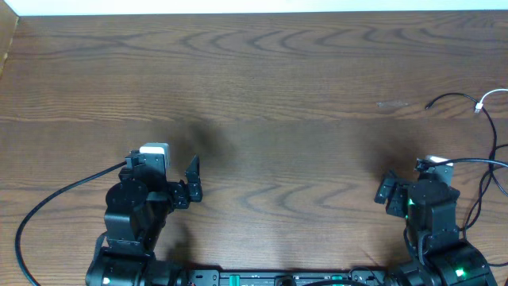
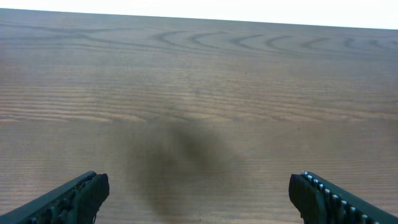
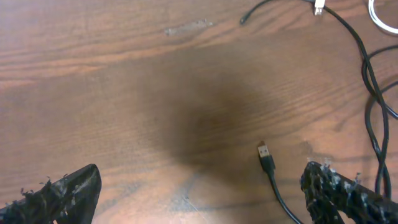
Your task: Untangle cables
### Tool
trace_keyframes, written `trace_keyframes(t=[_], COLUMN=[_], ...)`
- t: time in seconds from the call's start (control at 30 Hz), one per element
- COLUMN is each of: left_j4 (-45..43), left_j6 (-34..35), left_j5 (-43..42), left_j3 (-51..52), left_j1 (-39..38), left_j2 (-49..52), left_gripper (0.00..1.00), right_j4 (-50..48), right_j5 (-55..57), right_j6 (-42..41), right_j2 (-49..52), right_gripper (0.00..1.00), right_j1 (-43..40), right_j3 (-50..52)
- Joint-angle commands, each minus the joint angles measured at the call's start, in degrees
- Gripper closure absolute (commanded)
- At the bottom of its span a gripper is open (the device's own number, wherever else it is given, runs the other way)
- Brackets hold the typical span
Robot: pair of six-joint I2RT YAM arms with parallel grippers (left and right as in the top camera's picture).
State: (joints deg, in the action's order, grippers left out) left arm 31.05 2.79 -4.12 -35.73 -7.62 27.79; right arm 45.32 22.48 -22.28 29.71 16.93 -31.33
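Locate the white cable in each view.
Overhead: white cable at the right edge, upper half.
Left wrist: not in it.
Right wrist: white cable in the top right corner.
Shared landmark, overhead and right wrist: pale scuff, left of it.

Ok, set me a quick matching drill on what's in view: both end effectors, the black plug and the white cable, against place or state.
Things:
1. left end effector
2. right end effector
3. black plug
4. white cable

Places or states:
A. curved at the far right edge of the table
B. open, only bare table in front of it
C. open, black cables beside it
D. lying loose just in front of the right end effector

Pairs: 1-B, 2-C, 3-D, 4-A
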Motion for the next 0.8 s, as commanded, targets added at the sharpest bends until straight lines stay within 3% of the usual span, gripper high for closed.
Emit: trace_keyframes(t=[0.0, 0.2, 0.4, 0.77], left_j4=[-0.07, -0.85, -8.52, -10.88], left_j6=[0.09, -0.31, 1.42, 2.27], left_j5=[0.74, 2.23, 2.25, 2.01], left_j3=[-0.37, -0.33, 1.88, 10.34], left_j1=[-0.17, -0.02, 0.0, 2.38], left_j2=[-0.17, -1.97, -10.25, -24.22], left_gripper=[0.02, 0.02, 0.02, 0.02], right_j4=[0.85, 2.34, 2.38, 2.38], right_j5=[0.24, 0.24, 0.24, 0.24], right_j6=[0.68, 0.68, 0.68, 0.68], right_j2=[-0.24, -0.24, -0.24, -0.24], right_gripper=[0.01, 0.01, 0.01, 0.01], right_j1=[-0.44, -0.44, -0.44, -0.44], right_j3=[0.17, 0.17, 0.17, 0.17])
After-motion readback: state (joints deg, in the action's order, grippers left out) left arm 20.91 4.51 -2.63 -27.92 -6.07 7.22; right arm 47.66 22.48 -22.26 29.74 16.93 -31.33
